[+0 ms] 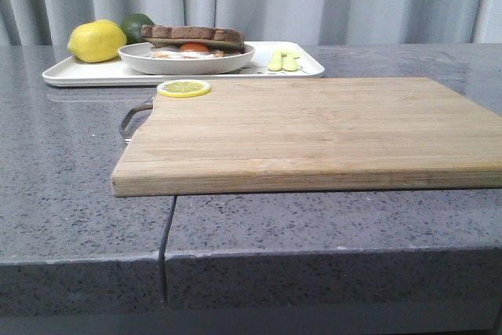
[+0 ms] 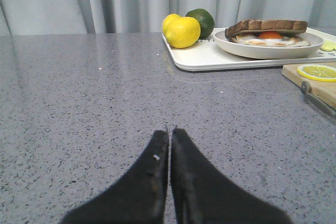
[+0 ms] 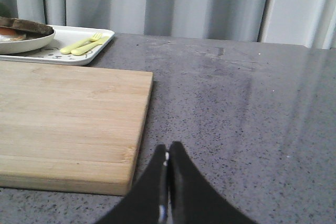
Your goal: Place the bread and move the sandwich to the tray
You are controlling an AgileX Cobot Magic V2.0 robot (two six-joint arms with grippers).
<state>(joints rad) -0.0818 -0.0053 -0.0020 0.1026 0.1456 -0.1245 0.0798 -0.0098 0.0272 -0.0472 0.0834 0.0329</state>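
Both grippers are sitting low over the counter with their fingers pressed together and nothing between them: the left gripper out on bare stone, the right gripper just beside the near corner of the board. The sandwich is resting in its plate, top bread already on the egg, and the plate is sitting on the tray at the far side, next to a lemon and a lime.

To my eye the job is looking finished, so the main risk is needless meddling. Any further reach could be nudging the plate, sliding the top slice off the egg, or knocking the lemon slice off the board's corner.

The sandwich is lying well apart from both grippers, far ahead of the left one and across the board from the right.
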